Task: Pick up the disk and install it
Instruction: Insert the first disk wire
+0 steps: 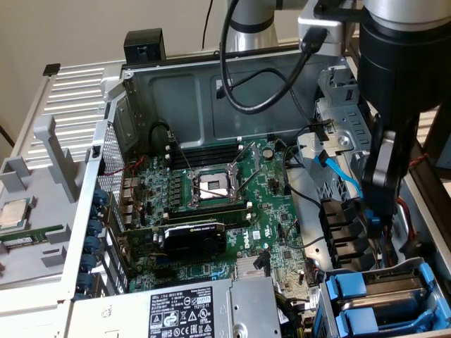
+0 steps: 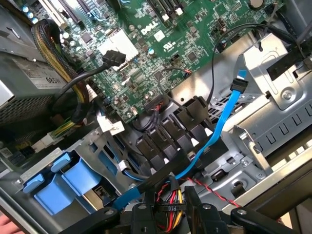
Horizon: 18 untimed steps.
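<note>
Looking into the open grey metal computer case (image 1: 176, 91), you find the black gripper (image 1: 375, 210) hanging low on the exterior view's right, just beside a row of black plastic drive-bay blocks (image 1: 345, 229). You cannot tell whether its jaws are released or clenched on anything. In the wrist view a bundle of red, yellow and black wires (image 2: 169, 202) lies between the gripper's black links, but no grip on them is clear.

The disk (image 1: 352, 292) — a silver drive in a bright blue plastic carrier frame — sits in the grey sheet-metal drive cage (image 1: 320, 303) at the exterior view's lower right corner, apart from the gripper and nearer the camera. You see two blue carrier fronts there, one just beside the other. In the wrist view they show as two rounded blue tabs at the cage mouth.

A flat light-blue data cable (image 2: 214, 139) runs loose from its connector by the perforated bay wall, across the black blocks and toward the gripper. To the exterior view's left of all this lies the green motherboard (image 1: 239, 211), with an open silver processor socket (image 1: 211, 186) and a black graphics card (image 1: 194, 238) nearer the camera. The big grey power-supply box with a black-and-white label (image 1: 187, 313) lies along the lower edge, just beside the cage.
</note>
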Available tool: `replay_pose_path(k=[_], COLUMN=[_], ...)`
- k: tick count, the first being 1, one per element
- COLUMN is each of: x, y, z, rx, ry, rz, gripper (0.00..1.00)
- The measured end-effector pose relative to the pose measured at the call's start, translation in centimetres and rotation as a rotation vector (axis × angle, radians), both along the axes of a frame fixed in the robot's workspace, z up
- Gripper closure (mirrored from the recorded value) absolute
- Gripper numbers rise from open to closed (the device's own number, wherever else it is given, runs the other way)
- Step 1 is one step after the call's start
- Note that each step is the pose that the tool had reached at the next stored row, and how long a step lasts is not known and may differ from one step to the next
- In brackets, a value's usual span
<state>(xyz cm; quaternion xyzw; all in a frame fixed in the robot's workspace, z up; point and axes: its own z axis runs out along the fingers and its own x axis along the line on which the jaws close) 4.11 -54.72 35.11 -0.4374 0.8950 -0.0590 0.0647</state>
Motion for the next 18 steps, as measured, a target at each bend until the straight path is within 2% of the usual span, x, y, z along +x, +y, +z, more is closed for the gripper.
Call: replay_pose_path(k=[6,10,12,14,18], x=[-0.37,-0.74,-0.79,-0.80,-0.81], y=[0.00,0.00,0.00,0.00,0.00], z=[0.15,0.14,0.15,0.14,0.09], rx=[-0.0221,-0.0341,-0.0386,-0.0426,-0.0507], ry=[-0.0236,-0.0410,-0.0502,-0.0556,-0.0705], rz=[0.000,0.000,0.000,-0.001,-0.004], gripper=[0.65,0.65,0.65,0.65,0.65])
